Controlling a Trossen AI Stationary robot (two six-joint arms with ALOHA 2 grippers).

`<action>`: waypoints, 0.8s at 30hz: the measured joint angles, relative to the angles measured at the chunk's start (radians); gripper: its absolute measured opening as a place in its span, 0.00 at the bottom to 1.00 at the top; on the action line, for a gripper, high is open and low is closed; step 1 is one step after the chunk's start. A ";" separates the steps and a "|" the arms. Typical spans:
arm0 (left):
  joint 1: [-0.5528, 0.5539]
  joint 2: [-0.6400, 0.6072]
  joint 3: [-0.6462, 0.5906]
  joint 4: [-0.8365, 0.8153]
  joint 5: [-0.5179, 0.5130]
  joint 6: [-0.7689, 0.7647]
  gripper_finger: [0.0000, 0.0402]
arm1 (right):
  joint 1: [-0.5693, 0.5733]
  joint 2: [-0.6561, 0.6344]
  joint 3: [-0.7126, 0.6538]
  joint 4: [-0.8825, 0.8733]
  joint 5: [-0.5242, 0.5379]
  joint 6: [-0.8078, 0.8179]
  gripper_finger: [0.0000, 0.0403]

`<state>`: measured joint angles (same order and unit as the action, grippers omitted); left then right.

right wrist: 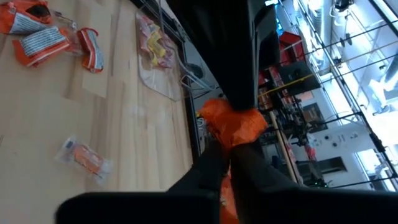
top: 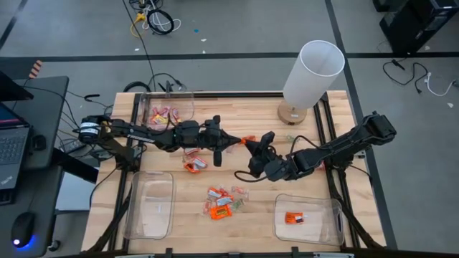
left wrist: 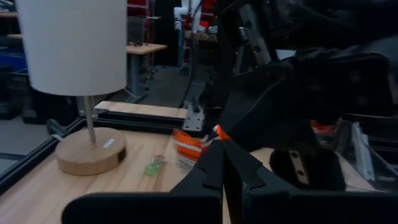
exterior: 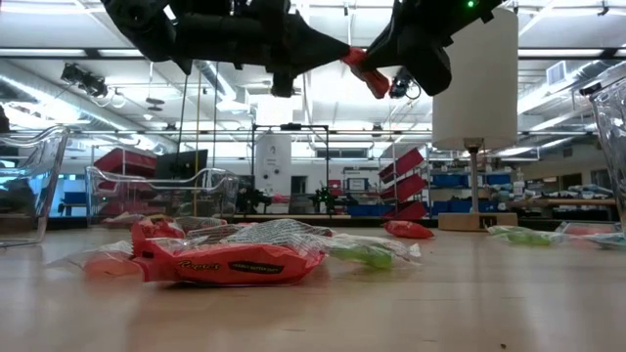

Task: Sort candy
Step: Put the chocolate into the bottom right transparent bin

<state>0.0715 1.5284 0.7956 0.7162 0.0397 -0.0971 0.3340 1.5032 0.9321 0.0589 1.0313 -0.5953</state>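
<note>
Candy (top: 248, 140) between both grippers, above table (top: 251, 215)

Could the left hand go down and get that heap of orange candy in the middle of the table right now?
Probably not yet. The left hand is shut on an orange candy that the right hand also grips, above the table. The heap lies uncovered, but the hand is occupied.

Two dark grippers are meeting overhead on an orange candy (exterior: 365, 68) — more wrapped candies (exterior: 230, 262) are lying on the counter (exterior: 469, 303) below.
</note>
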 joint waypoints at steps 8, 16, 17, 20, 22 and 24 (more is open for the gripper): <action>0.001 -0.001 0.000 -0.014 0.010 0.002 0.03 | 0.002 0.000 0.000 0.006 0.020 -0.005 0.01; 0.007 -0.002 0.000 -0.045 0.014 0.032 0.31 | 0.005 0.000 0.000 0.003 0.024 -0.004 0.00; 0.007 -0.002 0.000 -0.033 0.014 0.040 0.35 | 0.005 0.000 0.000 0.003 0.024 -0.004 0.00; 0.007 -0.001 0.000 -0.020 0.014 0.044 0.43 | 0.005 0.000 0.000 0.006 0.024 -0.003 0.00; 0.007 0.008 0.000 -0.017 0.014 0.043 0.45 | 0.005 0.000 0.000 0.009 0.024 -0.003 0.00; 0.007 0.029 0.000 0.010 0.014 0.042 0.45 | 0.005 0.000 0.000 0.017 0.023 -0.003 0.00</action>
<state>0.0786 1.5578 0.7956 0.7265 0.0540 -0.0551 0.3393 1.5032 0.9321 0.0758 1.0546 -0.5987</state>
